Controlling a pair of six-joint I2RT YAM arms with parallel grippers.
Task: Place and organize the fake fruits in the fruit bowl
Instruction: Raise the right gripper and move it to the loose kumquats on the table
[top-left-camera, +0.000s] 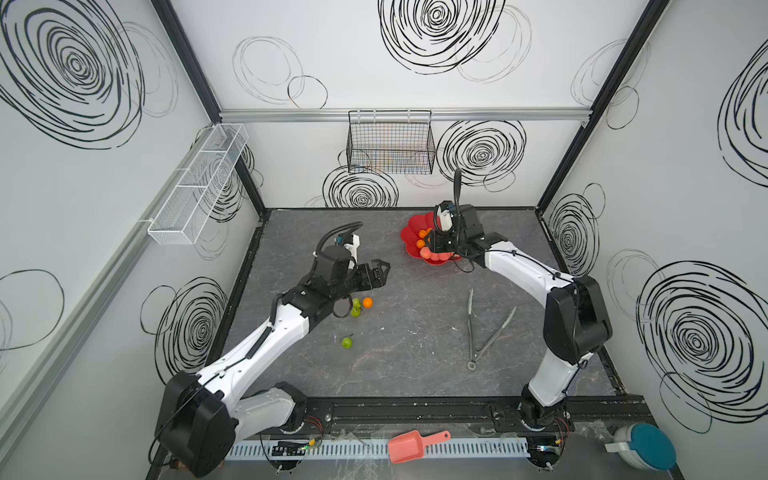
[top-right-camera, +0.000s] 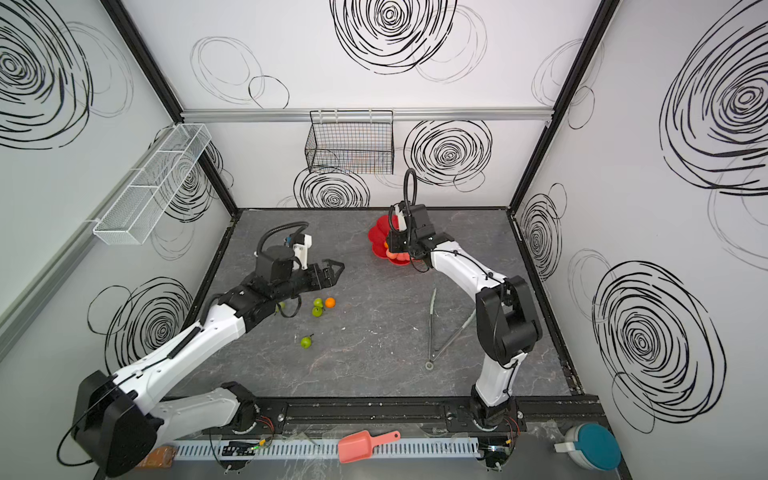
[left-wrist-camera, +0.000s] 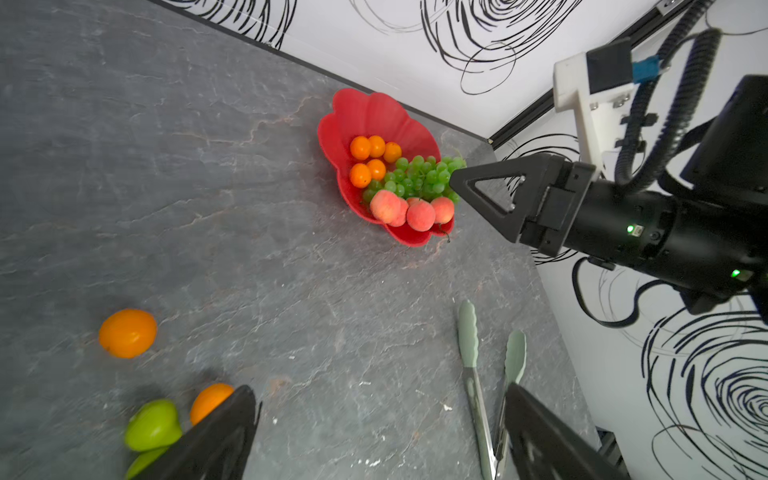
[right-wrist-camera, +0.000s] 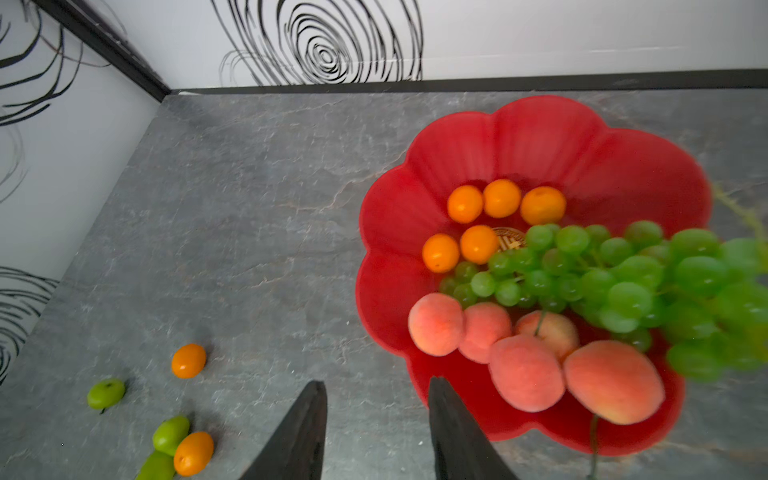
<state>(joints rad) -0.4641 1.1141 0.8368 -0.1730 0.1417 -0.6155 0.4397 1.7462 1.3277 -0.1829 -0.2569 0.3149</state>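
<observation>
Red flower-shaped bowl (right-wrist-camera: 540, 120) sits far on the worktop (top-left-camera: 415, 374), right of centre, holding five oranges (right-wrist-camera: 500, 198), a bunch of green grapes (right-wrist-camera: 602, 282) across its middle and a cluster of peaches (right-wrist-camera: 525, 372) on its near side. Right pincer (right-wrist-camera: 374, 382) hangs over the bowl, released, nothing between its tips. Left pincer (left-wrist-camera: 379, 388) is raised left of centre, spread wide and empty, with two loose oranges (right-wrist-camera: 188, 360) and three green pears (right-wrist-camera: 106, 392) on the worktop by it, well apart from the bowl.
</observation>
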